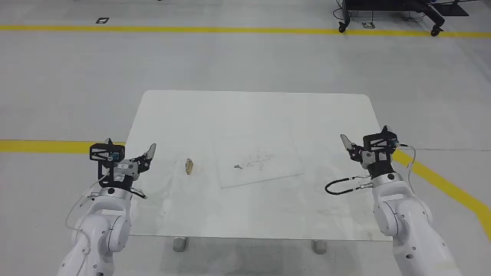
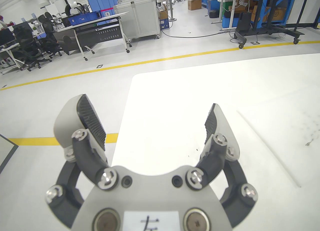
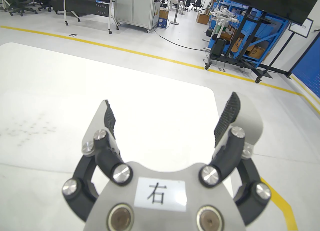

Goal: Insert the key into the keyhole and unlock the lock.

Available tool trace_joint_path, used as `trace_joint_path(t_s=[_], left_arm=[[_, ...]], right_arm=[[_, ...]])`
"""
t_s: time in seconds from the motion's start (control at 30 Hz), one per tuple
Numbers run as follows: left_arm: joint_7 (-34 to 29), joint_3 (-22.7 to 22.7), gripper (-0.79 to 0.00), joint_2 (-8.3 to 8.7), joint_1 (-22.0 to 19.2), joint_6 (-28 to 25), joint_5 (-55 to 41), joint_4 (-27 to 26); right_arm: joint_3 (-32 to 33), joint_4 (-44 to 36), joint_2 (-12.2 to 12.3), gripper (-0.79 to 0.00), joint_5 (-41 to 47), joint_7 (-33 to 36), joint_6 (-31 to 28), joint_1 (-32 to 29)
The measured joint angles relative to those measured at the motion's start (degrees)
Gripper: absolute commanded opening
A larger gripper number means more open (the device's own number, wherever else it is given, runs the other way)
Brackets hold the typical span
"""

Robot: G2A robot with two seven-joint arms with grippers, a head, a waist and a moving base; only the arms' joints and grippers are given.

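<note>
Lying on table (image 1: pixel 322 123): lock (image 1: pixel 189 165), in top view
Left gripper (image 2: pixel 148 102): fingers apart, one-character sticker
Right gripper (image 3: pixel 170 98): fingers apart, likewise

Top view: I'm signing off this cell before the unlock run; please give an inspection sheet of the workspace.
Surface: white table, clear sheet with dark marks on it.
Job's things: small brass lock beside the sheet; likely key on the sheet, apart.
Clutter: nothing seen.
Grippers: left gripper and right gripper with fingers open, empty, at the table's near sides.
Cables: black cable looped by the right arm.
Surroundings: yellow floor lines, wheeled stand.
</note>
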Motion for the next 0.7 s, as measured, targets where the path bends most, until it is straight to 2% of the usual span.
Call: trace_joint_path(t_s=[0.4,0.7], left_arm=[[0.00,0.00,0.000,0.00,0.00,0.00,0.00,0.00],[0.00,0.00,0.000,0.00,0.00,0.00,0.00,0.00]], right_arm=[[-0.35,0.00,0.01,0.000,-0.24,0.31,-0.43,0.24],[-13.02,3.71,-0.58,0.000,-6.91,8.41,-12.55,11.15]])
